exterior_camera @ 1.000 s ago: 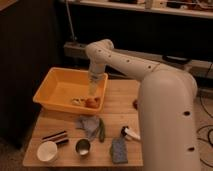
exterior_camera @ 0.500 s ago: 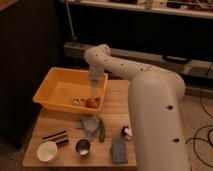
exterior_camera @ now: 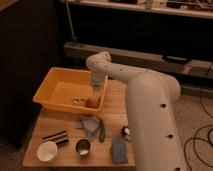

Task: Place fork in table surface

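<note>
Jaws on the gripper (exterior_camera: 96,95) are apart, low over the yellow bin (exterior_camera: 44,92), middle left. The fork (exterior_camera: 78,101) seems to lie inside. Next it must pinch the fork, then lift it to the table (exterior_camera: 49,124).

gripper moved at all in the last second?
Yes, noticeably. The gripper has come down lower at the right side of the yellow bin.
</note>
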Available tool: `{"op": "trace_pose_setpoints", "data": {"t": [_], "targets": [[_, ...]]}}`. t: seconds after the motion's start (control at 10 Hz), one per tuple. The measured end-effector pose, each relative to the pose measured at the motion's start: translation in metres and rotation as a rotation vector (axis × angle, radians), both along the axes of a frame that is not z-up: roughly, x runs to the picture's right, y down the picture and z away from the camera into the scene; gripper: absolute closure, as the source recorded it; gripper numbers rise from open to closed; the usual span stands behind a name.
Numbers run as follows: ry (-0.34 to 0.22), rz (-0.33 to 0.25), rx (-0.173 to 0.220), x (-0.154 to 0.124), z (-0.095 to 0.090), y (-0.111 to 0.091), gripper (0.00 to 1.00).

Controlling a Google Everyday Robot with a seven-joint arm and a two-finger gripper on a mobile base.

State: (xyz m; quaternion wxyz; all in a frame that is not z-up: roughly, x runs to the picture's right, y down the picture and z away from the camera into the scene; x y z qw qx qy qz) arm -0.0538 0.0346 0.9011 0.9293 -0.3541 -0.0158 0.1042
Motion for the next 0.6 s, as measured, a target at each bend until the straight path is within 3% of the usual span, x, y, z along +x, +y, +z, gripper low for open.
{"op": "trace_pose_setpoints", "data": {"t": [0.6], "targets": [[-0.013,-0.022,-0.018,-0.004,0.018,0.01,0.35]]}}
